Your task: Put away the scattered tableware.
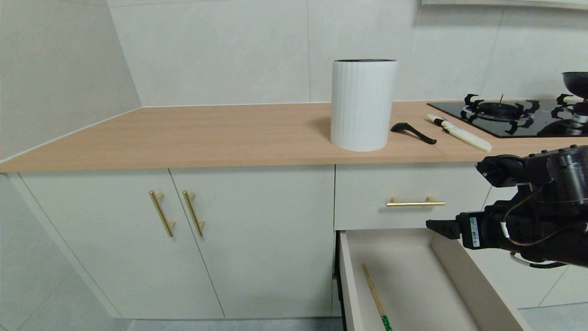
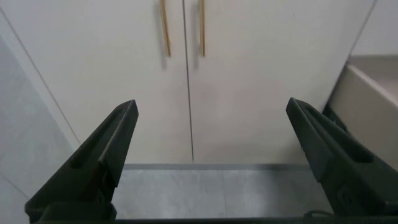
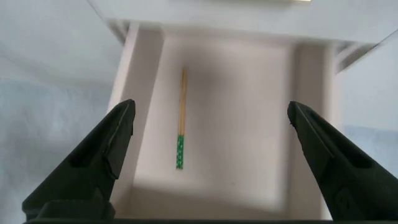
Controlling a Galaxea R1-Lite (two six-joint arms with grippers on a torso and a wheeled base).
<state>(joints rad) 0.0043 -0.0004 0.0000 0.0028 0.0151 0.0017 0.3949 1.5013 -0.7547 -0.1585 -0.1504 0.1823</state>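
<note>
Wooden table is seen along a tiled wall. A white ribbed canister is stood upright on it, near the front edge. Just beside the canister, toward the stove, a black spoon is laid flat on the table. A white knife is laid next to it, between spoon and stove, apart from both. A dark pot is seen on the stove at the far right edge.

Under the table, two cabinet doors are shut, each fitted with a gold handle. An upper drawer with a gold bar handle is shut. The lower drawer beneath it is pulled out. A chopstick with a green end is laid on the drawer floor, closer to the drawer's left wall, green end toward the drawer front. Whether it is one stick or a tight pair cannot be told.

Right end effector is held above the open drawer, fingers spread wide, nothing pinched between them. The chopstick is framed between its fingers in the right wrist view, well below them and untouched.

Left end effector is also spread wide and holds nothing. It is held low, facing the shut cabinet doors and a strip of grey floor, with the side of the open drawer off to one side.
</note>
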